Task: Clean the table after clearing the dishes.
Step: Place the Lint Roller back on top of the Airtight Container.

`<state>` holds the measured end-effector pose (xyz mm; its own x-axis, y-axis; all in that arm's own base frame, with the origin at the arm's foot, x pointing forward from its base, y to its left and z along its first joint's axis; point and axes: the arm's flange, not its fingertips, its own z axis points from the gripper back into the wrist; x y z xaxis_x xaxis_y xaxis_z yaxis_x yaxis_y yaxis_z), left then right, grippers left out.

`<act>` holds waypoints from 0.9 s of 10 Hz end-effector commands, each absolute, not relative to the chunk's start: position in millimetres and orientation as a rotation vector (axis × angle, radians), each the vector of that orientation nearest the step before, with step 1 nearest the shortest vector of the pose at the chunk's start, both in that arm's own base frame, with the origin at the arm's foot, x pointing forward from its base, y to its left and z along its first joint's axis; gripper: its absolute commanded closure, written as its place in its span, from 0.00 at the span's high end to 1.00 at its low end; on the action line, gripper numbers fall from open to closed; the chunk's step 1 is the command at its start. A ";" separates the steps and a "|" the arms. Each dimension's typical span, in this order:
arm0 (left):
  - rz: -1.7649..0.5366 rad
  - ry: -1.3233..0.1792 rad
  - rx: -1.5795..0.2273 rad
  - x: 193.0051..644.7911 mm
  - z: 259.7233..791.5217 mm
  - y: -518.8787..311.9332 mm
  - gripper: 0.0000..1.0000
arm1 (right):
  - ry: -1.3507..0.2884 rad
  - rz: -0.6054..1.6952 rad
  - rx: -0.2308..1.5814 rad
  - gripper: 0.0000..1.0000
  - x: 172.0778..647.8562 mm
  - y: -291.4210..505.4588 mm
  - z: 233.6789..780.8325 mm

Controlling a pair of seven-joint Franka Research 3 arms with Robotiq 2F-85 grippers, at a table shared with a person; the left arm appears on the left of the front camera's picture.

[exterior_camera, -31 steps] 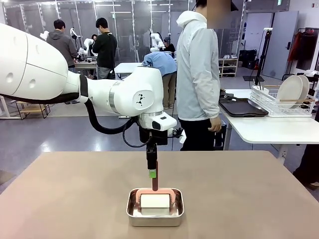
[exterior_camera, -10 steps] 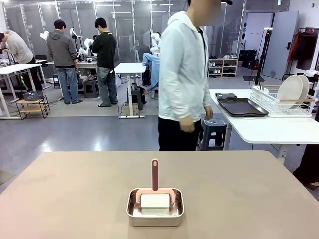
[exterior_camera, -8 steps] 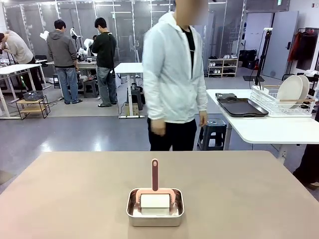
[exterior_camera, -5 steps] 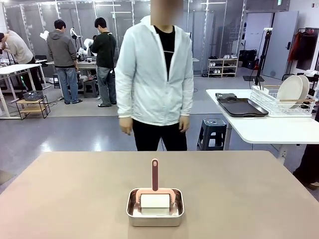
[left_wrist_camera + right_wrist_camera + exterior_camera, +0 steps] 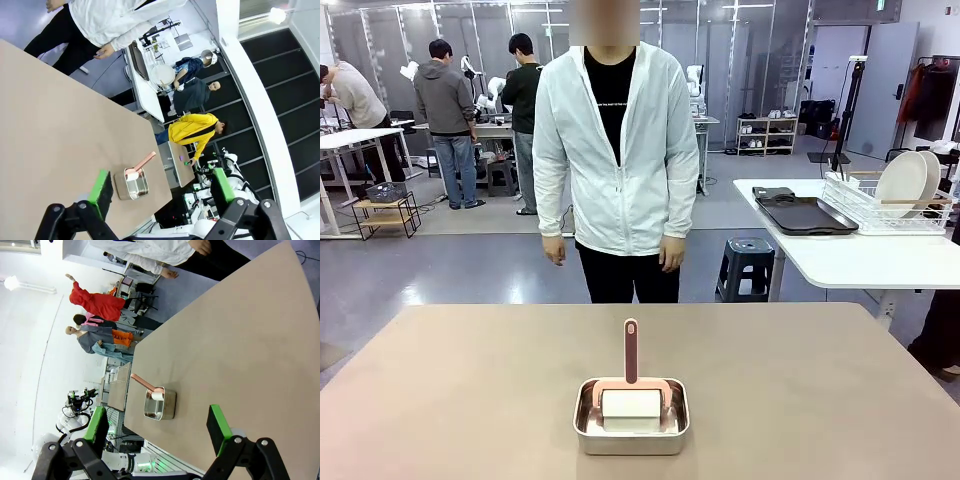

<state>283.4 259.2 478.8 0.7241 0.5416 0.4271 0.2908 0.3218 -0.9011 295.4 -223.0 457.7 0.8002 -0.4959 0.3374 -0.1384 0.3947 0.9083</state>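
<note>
- The person (image 5: 615, 150) in the white jacket now faces the beige surface (image 5: 450, 400) from its far edge, square on and centred, hands (image 5: 671, 257) hanging at the sides — half a second ago they stood a little further right, and before that they were side-on, walking in from the right.
- The steel pan (image 5: 631, 431) sits near the middle of the near side, unmoved, with the pink-handled roller (image 5: 631, 352) in it, handle pointing to the far side.
- The left arm that hovered over the pan three seconds ago has gone from the front view.
- Left gripper (image 5: 160, 192) — fingers (image 5: 101, 186) spread wide, nothing between them, high above the surface.
- Right gripper (image 5: 160, 427) likewise: fingers (image 5: 218, 427) released and empty.
- White plates (image 5: 903, 183) stand in a rack on the white table at far right, beside dark trays (image 5: 805, 215).
</note>
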 end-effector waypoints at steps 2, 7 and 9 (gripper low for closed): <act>0.188 -0.805 -1.277 280.6 483.8 258.8 1.00 | -0.647 -0.233 1.164 1.00 294.8 -222.4 459.0; 0.188 -0.805 -1.277 280.6 483.8 258.8 1.00 | -0.647 -0.233 1.164 1.00 294.8 -222.4 459.0; 0.188 -0.805 -1.277 280.6 483.8 258.8 1.00 | -0.647 -0.233 1.164 1.00 294.8 -222.4 459.0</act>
<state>283.4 259.2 478.8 0.7241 0.5415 0.4271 0.2907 0.3219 -0.9010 295.4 -223.0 457.7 0.8002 -0.4959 0.3374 -0.1384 0.3947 0.9083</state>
